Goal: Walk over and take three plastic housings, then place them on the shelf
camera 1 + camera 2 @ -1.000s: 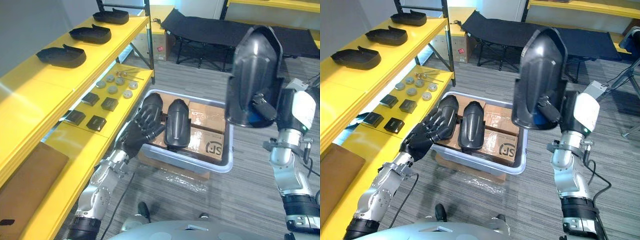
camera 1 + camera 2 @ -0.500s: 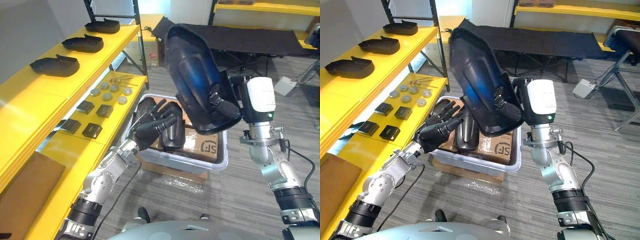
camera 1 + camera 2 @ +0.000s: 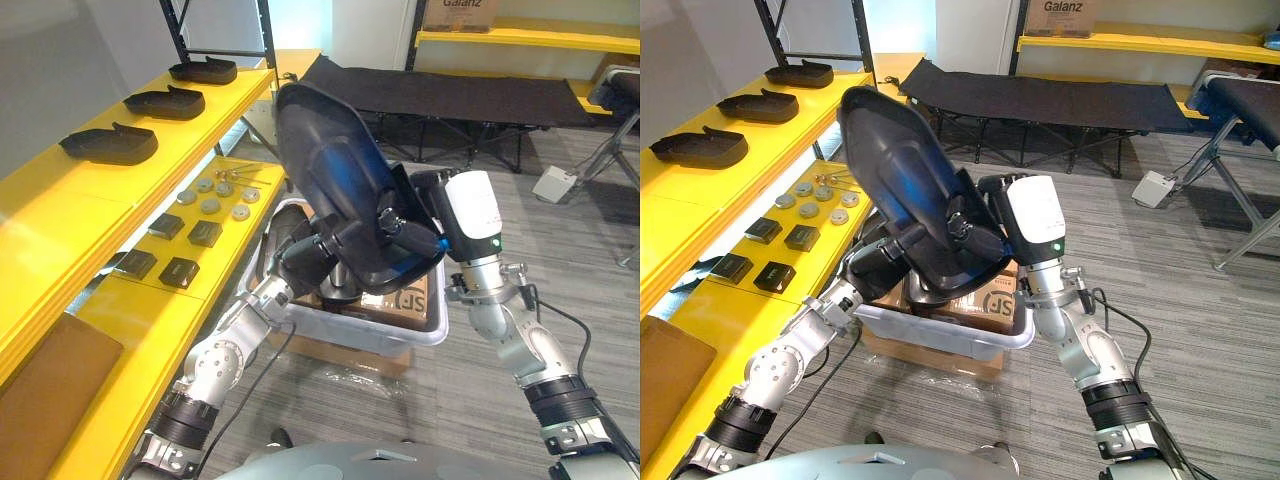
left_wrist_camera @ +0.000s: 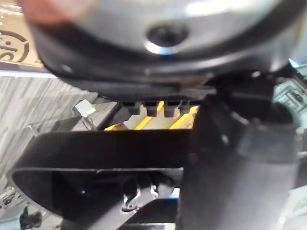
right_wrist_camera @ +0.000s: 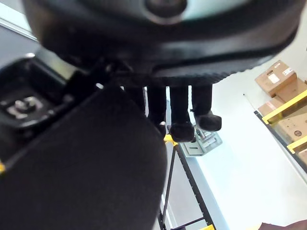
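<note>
The right hand grips the rim of a large black housing with curled fingers, holding it tilted above the grey bin. The left hand reaches to the housing's lower edge, its fingers partly hidden but spread open. Three similar shells lie on the yellow shelf

Bright even light filling eye views; pale glow washing out upper centre; blue sheen glinting on lifted housing; wrist views looking dark against bright background.
</note>
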You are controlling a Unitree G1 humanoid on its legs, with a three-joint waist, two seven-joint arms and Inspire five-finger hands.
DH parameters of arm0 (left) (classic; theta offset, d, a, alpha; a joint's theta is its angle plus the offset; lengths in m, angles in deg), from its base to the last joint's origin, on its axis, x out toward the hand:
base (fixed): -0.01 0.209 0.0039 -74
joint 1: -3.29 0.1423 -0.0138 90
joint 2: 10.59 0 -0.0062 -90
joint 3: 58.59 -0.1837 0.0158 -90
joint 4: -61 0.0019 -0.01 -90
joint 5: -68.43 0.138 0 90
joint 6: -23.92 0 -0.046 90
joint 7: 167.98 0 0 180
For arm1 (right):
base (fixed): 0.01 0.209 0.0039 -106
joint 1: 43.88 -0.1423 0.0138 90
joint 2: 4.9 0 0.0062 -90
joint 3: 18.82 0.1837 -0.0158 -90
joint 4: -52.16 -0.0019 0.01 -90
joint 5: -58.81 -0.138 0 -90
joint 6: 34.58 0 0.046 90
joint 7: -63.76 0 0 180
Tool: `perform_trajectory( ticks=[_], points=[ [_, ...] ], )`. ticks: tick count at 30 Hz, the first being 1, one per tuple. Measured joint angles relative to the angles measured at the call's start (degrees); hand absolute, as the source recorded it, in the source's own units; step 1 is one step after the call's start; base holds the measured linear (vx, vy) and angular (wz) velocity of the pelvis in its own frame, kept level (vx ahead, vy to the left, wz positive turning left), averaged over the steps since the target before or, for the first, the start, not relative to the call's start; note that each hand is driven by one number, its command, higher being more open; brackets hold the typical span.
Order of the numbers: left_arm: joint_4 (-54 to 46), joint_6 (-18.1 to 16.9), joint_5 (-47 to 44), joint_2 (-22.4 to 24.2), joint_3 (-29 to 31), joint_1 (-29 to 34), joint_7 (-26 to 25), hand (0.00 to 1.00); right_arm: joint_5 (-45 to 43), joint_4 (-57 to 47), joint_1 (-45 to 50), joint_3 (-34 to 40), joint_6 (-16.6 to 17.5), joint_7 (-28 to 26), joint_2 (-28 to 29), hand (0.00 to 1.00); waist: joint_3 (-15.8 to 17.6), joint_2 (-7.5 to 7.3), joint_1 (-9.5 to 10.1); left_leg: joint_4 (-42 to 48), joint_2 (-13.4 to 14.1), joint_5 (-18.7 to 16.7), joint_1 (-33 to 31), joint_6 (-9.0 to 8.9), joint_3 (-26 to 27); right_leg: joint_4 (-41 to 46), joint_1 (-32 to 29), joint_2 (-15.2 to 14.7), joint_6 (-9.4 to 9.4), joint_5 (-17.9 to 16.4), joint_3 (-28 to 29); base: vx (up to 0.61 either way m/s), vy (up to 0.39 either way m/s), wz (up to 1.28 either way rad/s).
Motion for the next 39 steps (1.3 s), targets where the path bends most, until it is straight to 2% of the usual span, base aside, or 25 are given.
perform_trajectory(
  ticks=[1, 2, 4, 11, 16, 19, 25, 26, 31, 33, 37, 39],
  points=[
    [0.0, -0.1, 0.0, 0.0, -0.2, 0.0, 0.0, 1.0, 0.0, 0.0, 0.0, -0.2, 0.0, -0.3, 0.4, 0.0, -0.1, -0.08, 0.02, 0.0, 0.0, 0.0, 0.0, 0.0, 0.0, -0.2, 0.0, 0.0, -0.1, 0.1, 0.0, 0.0, 0.0, 0.0],
    [0.1, -1.0, 0.1, 0.5, -0.4, 0.1, 0.0, 0.0, -0.8, 0.0, 0.5, -0.3, -0.1, -0.8, 1.3, 0.0, -0.1, -0.18, 0.1, 0.0, 0.0, 0.0, 0.0, 0.0, 0.0, -0.2, 0.0, 0.0, -0.11, 0.1, 0.0, 0.0, 0.0, 0.0],
    [0.1, -1.8, 0.1, 0.5, -0.4, 0.1, -0.3, 0.0, -1.7, 0.0, 0.6, -0.7, -0.1, -1.5, 1.4, 0.0, -0.1, -0.21, 0.11, 0.0, 0.0, 0.0, 0.0, 0.01, 0.0, -0.2, 0.0, 0.0, -0.05, 0.2, 0.0, 0.0, 0.0, 0.0],
    [0.1, -8.2, 0.1, 2.2, -2.1, 0.3, -1.4, 0.0, -4.6, 0.1, 3.0, -1.8, -0.6, -1.7, 4.3, 0.0, -0.9, -0.79, 0.28, 0.0, 0.0, 0.1, 0.0, -0.06, 0.1, -0.4, 0.0, 0.1, 0.02, 0.3, 0.1, 0.01, 0.004, -0.01],
    [2.3, -11.6, 0.3, 4.6, -2.3, 0.5, -7.3, 0.0, -6.1, -0.6, 3.2, -4.3, -0.6, 0.2, 6.8, 0.0, -1.1, -1.01, -0.02, 0.0, 0.0, 0.0, 0.1, -0.09, 0.4, -0.4, 0.0, 0.1, 0.01, 0.3, 0.7, 0.02, 0.008, -0.06],
    [2.5, -13.0, 1.9, 4.7, -2.5, 1.7, -7.9, 0.0, -6.1, -0.6, 3.5, -5.2, -2.1, -0.3, 7.5, 0.0, -1.1, -1.01, 0.05, 0.0, 0.0, 0.0, 0.1, -0.16, 0.4, -0.4, -0.2, 0.2, -0.16, 0.2, 0.7, 0.0, 0.0, 0.0],
    [2.3, -13.4, 2.7, 5.3, -2.9, 3.9, -7.9, 0.0, -6.1, -0.6, 5.4, -5.6, -2.3, -0.3, 8.1, 0.0, -1.2, -1.09, 0.23, 0.0, 0.0, 0.0, 0.1, -0.19, 0.4, -0.4, -0.2, 0.2, -0.44, 0.0, 0.6, 0.0, 0.0, 0.0],
    [2.3, -13.5, 3.0, 5.6, -2.9, 4.1, -8.0, 0.0, -6.2, -0.6, 5.6, -5.6, -2.3, -0.2, 8.1, 1.0, -1.2, -1.14, 0.23, 0.0, 0.0, 0.0, 0.1, -0.19, 0.4, -0.4, -0.2, 0.2, -0.44, 0.0, 0.6, 0.0, 0.0, 0.0],
    [2.3, -14.1, 3.6, 6.2, -2.9, 4.3, -8.9, 0.0, -7.5, -0.6, 6.4, -5.6, -2.3, 0.1, 9.4, 1.0, -1.3, -1.17, 0.21, 0.0, 0.1, 0.0, 0.2, -0.2, 0.3, -0.4, -0.1, 0.3, -0.44, 0.0, 0.6, 0.0, 0.0, 0.0],
    [2.1, -15.1, 7.2, 6.7, -2.9, 4.3, -10.1, 0.0, -10.7, -0.6, 6.9, -5.9, -2.3, -0.7, 9.8, 1.0, -1.3, -1.2, 0.33, 0.0, 0.2, -0.1, 0.2, -0.23, 0.3, -0.4, -0.1, 0.4, -0.44, 0.0, 0.6, 0.0, 0.0, 0.0],
    [-0.7, -18.9, 22.9, 7.0, -2.9, 4.9, -15.8, 0.0, -20.5, -1.3, 7.3, -6.6, -2.3, -3.9, 10.0, 1.0, -1.3, -1.21, 0.57, 0.0, 0.7, 0.0, 0.3, -0.47, 0.2, -0.4, 0.0, 0.8, -0.48, 0.0, 0.6, 0.0, 0.0, 0.0],
    [-2.0, -22.1, 38.4, 7.7, -1.8, 4.9, -21.8, 0.0, -26.7, -3.0, 7.9, -6.6, -2.2, -6.5, 10.2, 1.0, -1.4, -1.18, 0.71, 0.0, 0.9, 0.2, 0.3, -0.71, 0.0, -0.4, 0.1, 1.1, -0.62, -0.1, 0.5, 0.0, 0.0, 0.0]
  ],
)
